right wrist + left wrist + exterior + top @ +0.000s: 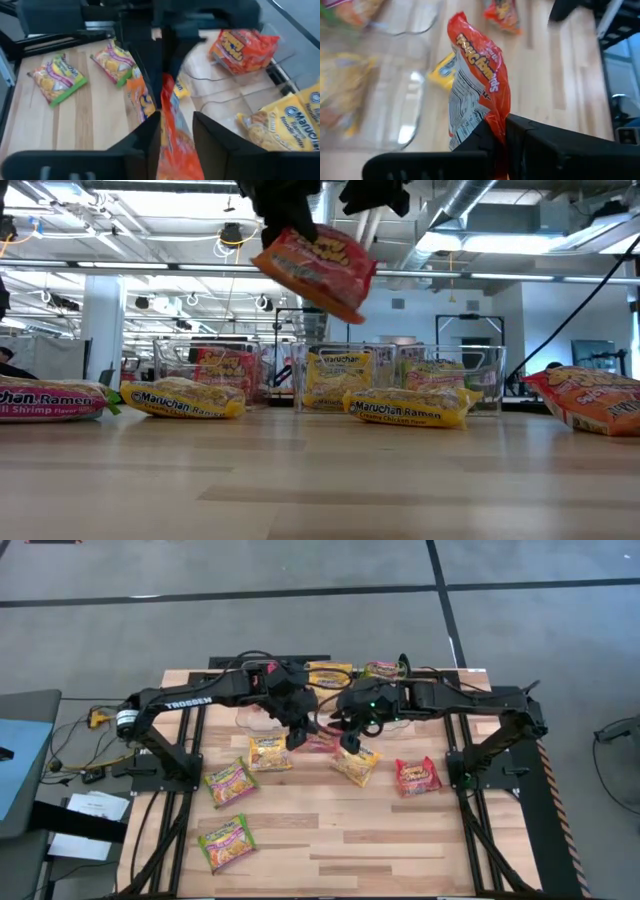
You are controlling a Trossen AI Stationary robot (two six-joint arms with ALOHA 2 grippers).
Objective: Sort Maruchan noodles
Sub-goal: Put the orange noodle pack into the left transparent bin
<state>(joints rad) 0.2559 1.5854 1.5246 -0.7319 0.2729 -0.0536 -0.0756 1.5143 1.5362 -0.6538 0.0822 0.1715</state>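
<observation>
A red-orange Maruchan packet (315,265) hangs in the air over the table's middle. My left gripper (501,131) is shut on it. My right gripper (175,127) is open right beside it, one finger on each side of the packet (176,150). In the high view the two grippers (300,730) (350,737) meet over the packet (320,743). Flat on the wood lie two yellow packets (268,752) (355,765), a red one (417,776) and two green-and-pink ones (230,782) (226,842). My left gripper pinches the red packet between its two fingers at one end (492,117), coming from above. The packet is lifted clear of the table and hangs tilted below the fingers (280,205). My right gripper's fingers (150,137) flank the packet; whether they touch it I cannot tell.
Clear plastic bins stand along the far side: one with red packets (205,370), one with yellow (345,370), one with green-and-pink (445,370). The near half of the table (340,850) holds only the green-and-pink packet at its left.
</observation>
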